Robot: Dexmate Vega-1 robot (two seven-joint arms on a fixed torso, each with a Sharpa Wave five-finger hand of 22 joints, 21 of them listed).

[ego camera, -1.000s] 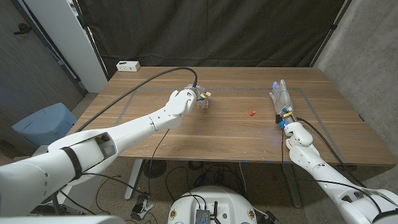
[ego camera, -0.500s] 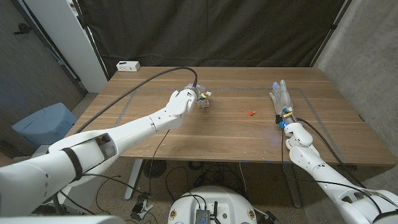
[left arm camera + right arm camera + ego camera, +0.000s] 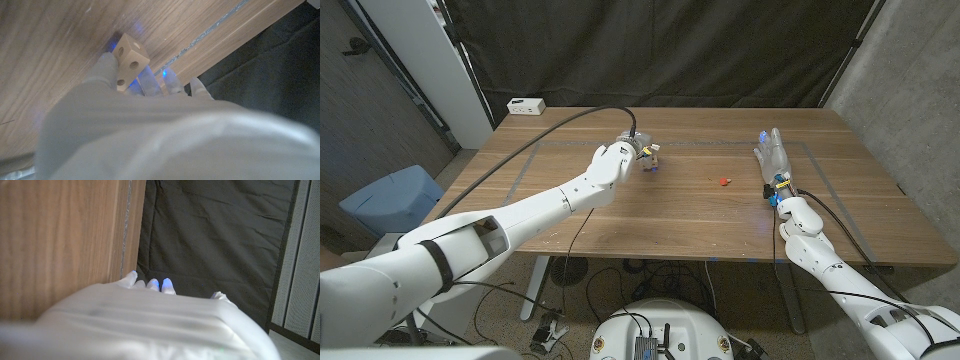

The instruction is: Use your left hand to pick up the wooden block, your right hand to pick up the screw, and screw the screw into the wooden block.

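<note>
The small wooden block (image 3: pixel 651 159) with round holes sits at the table's middle left, pinched between the thumb and fingers of my left hand (image 3: pixel 618 162). In the left wrist view the block (image 3: pixel 129 59) shows tilted, close over the tabletop, with fingers (image 3: pixel 107 66) on both sides of it. The screw (image 3: pixel 723 181), small and red-headed, lies alone on the wood to the right of the block. My right hand (image 3: pixel 772 160) stays farther right, about a hand's width from the screw, fingers stretched out and apart, holding nothing.
A white box (image 3: pixel 526 105) lies at the table's (image 3: pixel 650 225) far left corner. A black cable (image 3: pixel 550 135) arcs over my left arm to the hand. A dark curtain hangs behind the table. A blue bin (image 3: pixel 390 200) stands on the floor at the left.
My left hand has tightened on the block, and the block has tipped and shifted slightly up and to the right. My right hand and the screw have not moved.
</note>
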